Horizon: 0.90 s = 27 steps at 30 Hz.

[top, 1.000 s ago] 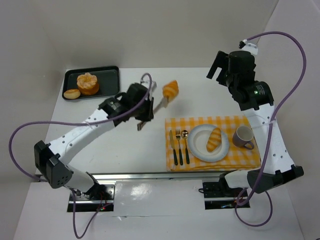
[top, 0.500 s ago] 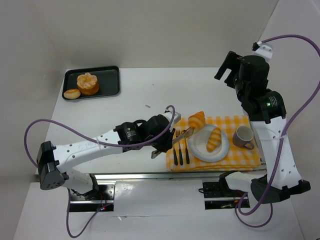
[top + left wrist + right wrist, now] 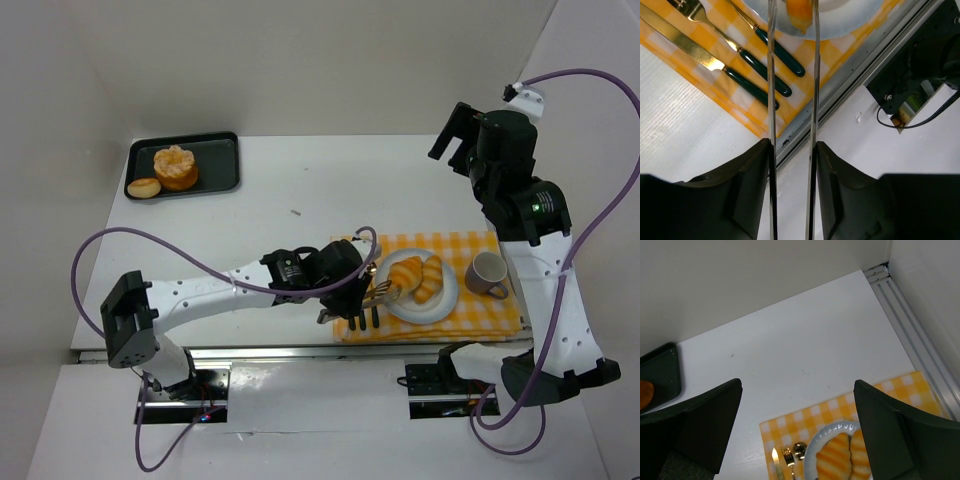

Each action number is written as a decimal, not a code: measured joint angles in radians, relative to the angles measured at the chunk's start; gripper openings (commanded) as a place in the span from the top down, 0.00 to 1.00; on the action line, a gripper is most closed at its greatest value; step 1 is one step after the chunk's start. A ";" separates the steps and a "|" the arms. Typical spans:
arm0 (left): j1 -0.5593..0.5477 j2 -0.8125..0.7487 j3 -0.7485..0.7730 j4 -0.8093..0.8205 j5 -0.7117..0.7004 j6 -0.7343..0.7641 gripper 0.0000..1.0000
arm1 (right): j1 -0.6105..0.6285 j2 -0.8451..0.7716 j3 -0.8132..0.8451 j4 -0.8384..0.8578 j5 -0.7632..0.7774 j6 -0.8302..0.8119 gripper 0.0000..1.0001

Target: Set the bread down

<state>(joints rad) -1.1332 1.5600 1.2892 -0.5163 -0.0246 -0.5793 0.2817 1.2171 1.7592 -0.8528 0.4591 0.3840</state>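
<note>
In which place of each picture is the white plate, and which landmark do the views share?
Top external: plate low, right of centre.
Left wrist: plate at top edge, cut off.
Right wrist: plate at bottom edge, middle.
Shared landmark: the yellow checked cloth under it.

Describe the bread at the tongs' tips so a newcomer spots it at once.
On the yellow checked cloth sits a white plate with two breads. It is the curved croissant on the plate's left, by the tongs; its neighbour is another croissant.
</note>
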 measured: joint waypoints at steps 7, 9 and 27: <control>0.000 -0.001 0.135 -0.082 -0.057 0.033 0.40 | 0.000 0.007 0.000 0.000 -0.003 0.000 0.00; 0.000 -0.009 0.179 -0.100 -0.095 0.050 0.43 | 0.000 0.010 0.000 0.000 -0.004 0.000 0.00; 0.682 -0.180 0.085 -0.155 -0.043 0.073 0.42 | 0.000 0.215 -0.079 -0.040 -0.150 -0.003 0.00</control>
<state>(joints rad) -0.4507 1.3804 1.3743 -0.6716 -0.0673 -0.5064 0.2817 1.4322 1.6806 -0.8928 0.3092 0.3809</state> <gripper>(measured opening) 0.577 0.999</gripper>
